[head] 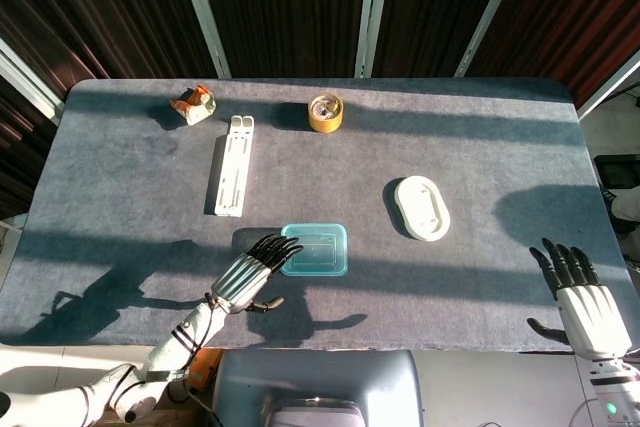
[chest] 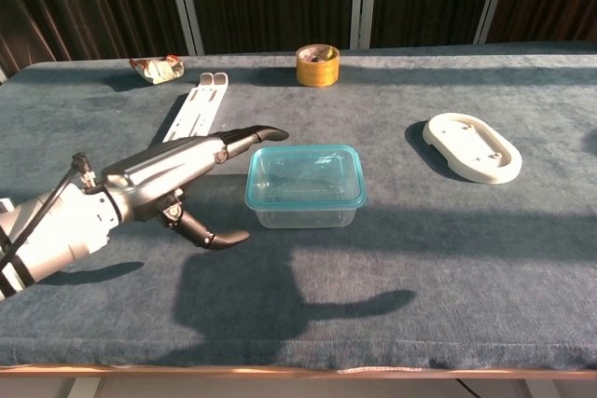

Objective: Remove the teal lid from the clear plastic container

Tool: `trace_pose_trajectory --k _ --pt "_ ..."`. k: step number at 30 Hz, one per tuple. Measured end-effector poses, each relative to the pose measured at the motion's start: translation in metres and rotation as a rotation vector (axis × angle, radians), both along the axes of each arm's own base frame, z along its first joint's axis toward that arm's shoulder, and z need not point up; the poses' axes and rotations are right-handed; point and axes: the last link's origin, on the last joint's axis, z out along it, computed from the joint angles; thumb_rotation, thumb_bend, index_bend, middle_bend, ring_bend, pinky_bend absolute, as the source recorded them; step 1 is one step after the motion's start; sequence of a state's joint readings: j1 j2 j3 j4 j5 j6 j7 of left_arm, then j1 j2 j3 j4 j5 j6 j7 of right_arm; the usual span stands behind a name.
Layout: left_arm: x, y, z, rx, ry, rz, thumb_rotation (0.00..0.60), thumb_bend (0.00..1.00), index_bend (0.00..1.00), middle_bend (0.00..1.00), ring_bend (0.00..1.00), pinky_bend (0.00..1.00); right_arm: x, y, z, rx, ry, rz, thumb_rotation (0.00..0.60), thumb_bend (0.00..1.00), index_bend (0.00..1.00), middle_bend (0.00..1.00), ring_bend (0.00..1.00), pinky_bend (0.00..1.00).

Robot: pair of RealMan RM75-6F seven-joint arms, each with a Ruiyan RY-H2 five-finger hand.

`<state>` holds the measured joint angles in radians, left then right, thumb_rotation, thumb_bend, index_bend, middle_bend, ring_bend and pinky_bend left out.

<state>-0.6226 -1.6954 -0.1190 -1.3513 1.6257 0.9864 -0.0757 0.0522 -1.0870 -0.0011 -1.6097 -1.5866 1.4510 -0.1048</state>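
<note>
The clear plastic container [head: 314,251] [chest: 304,195] sits near the table's front middle, with its teal lid [head: 316,246] [chest: 305,175] seated on top. My left hand [head: 250,277] [chest: 177,179] hovers just left of the container, fingers extended toward its near-left corner and thumb spread below, holding nothing. It does not appear to touch the lid. My right hand [head: 578,297] is at the table's front right edge, fingers spread and empty, far from the container; the chest view does not show it.
A white oval tray [head: 422,207] [chest: 472,146] lies to the container's right. A white hinged bracket [head: 233,164] [chest: 193,121] lies to the left rear. A yellow tape roll [head: 325,112] [chest: 317,64] and a crumpled wrapper [head: 193,104] [chest: 156,67] sit at the back.
</note>
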Motion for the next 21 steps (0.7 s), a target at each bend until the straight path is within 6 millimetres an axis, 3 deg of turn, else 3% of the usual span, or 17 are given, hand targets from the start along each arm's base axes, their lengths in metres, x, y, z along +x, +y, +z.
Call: trace_pose_trajectory --k 21 --pt "0.029 0.048 -0.038 -0.048 0.011 0.085 0.6 0.24 0.0 0.0 0.0 0.0 -0.003 0.0 0.006 0.028 -0.031 -0.012 0.6 0.11 0.0 0.0 0.0 0.0"
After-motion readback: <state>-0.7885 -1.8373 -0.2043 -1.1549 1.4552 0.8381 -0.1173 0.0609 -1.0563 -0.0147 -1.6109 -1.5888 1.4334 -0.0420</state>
